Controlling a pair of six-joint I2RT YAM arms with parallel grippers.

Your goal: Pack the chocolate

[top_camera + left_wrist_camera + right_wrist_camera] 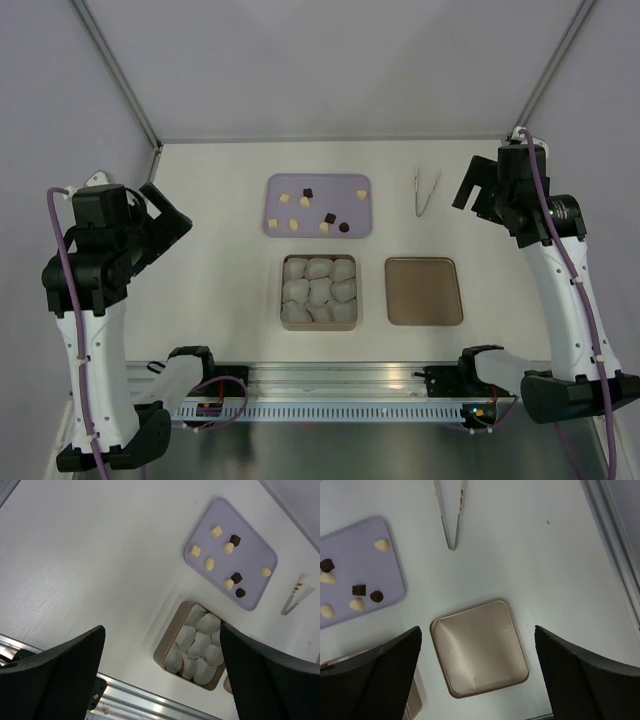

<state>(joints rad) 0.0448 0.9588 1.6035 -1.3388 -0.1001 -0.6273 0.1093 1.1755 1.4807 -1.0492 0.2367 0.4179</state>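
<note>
On the lilac tray (280, 186), far mid-table, the chocolate (330, 217) lies between the left gripper (166, 214) and right gripper (479, 194), both gaping wide and empty; the tongs (425, 192), lengthwise near-to-far, lie nearest the right

In my left wrist view, my left fingers (55, 675) ran off the bottom edge, and 1 of them hid nearly all of the brown lid (227, 684). In my right wrist view, my right fingers (585, 675) were cropped the same way. There the top edge cut the tongs (451, 515) and the left edge cut the purple tray (365, 565). The box (415, 700) showed only 1 corner. From above, the chocolate (306, 201) was too small for me to tell shapes.
</note>
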